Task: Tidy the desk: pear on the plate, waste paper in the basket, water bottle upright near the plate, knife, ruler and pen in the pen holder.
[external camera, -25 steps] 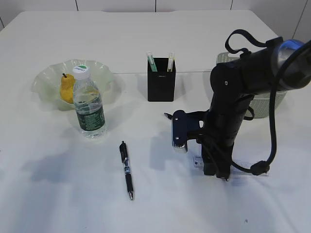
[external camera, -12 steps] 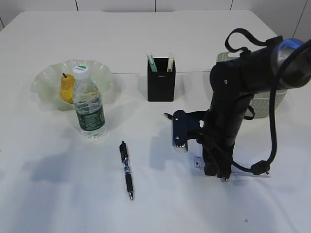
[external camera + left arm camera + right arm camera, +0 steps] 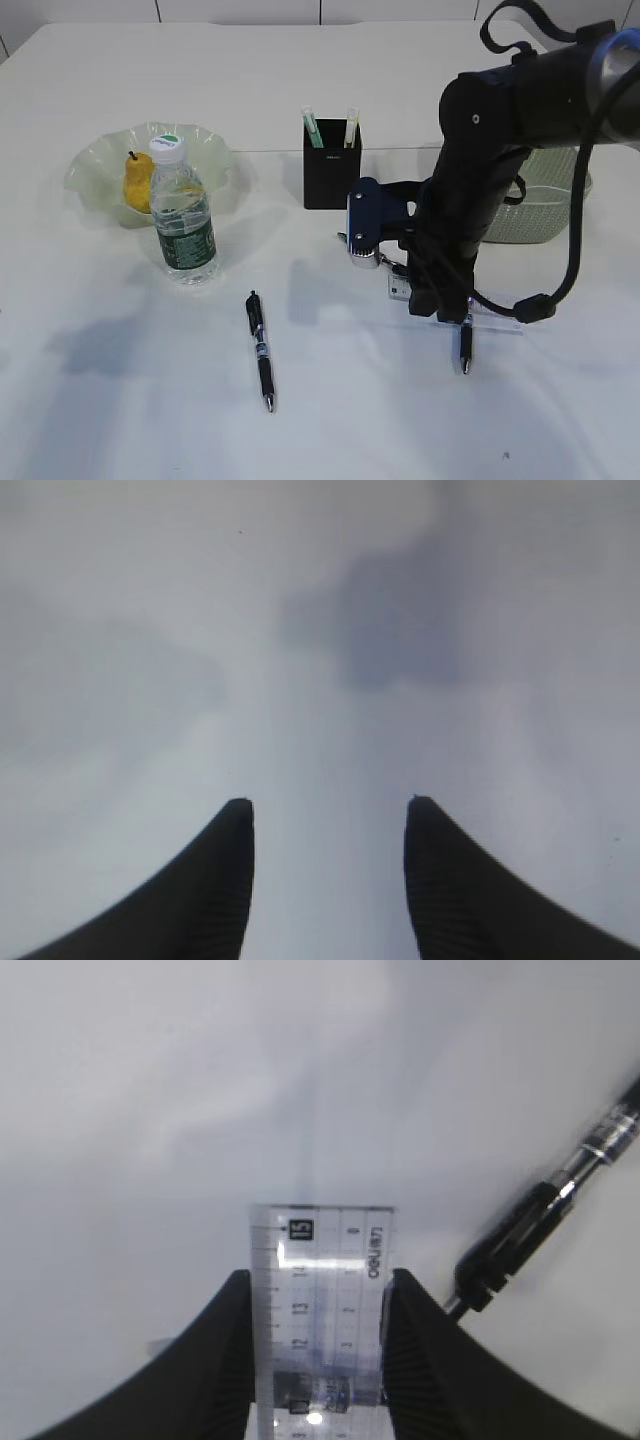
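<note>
My right gripper (image 3: 440,308) (image 3: 315,1280) is shut on a clear ruler (image 3: 400,288) (image 3: 320,1260), held level just above the table. A black pen (image 3: 465,346) (image 3: 540,1230) lies under its right end. Another pen (image 3: 260,350) lies at the front centre. The pear (image 3: 137,182) sits on the pale green plate (image 3: 95,165), and the water bottle (image 3: 183,215) stands upright before it. The black pen holder (image 3: 331,170) holds two green-tipped items; I cannot tell if one is the knife. The waste paper is out of view. My left gripper (image 3: 330,805) is open over bare table.
The pale green basket (image 3: 545,215) stands at the right, partly behind my right arm. The white table's far edge runs behind the pen holder and plate.
My right arm has risen and shifted back and left with the ruler between its jaws. The black pen below it has come into view. The left gripper has not changed.
</note>
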Robot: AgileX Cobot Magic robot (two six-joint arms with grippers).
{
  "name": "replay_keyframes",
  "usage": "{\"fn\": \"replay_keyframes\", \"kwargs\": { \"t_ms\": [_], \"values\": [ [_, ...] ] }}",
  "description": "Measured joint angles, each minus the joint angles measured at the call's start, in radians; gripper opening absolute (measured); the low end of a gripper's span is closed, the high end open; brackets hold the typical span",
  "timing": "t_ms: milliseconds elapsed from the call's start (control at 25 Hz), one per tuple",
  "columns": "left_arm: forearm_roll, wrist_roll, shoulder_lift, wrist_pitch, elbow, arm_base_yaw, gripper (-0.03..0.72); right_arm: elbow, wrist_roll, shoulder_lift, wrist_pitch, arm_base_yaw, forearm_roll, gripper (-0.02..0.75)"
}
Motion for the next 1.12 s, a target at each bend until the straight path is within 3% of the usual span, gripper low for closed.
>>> {"fn": "replay_keyframes", "kwargs": {
  "t_ms": [600,1120],
  "values": [
    [0.000,0.000,0.000,0.008,0.000,0.000,0.341,0.000,0.000,-0.172,-0.049,0.000,0.018,0.280],
    [0.000,0.000,0.000,0.021,0.000,0.000,0.341,0.000,0.066,-0.229,-0.227,0.000,0.164,0.280]
  ]
}}
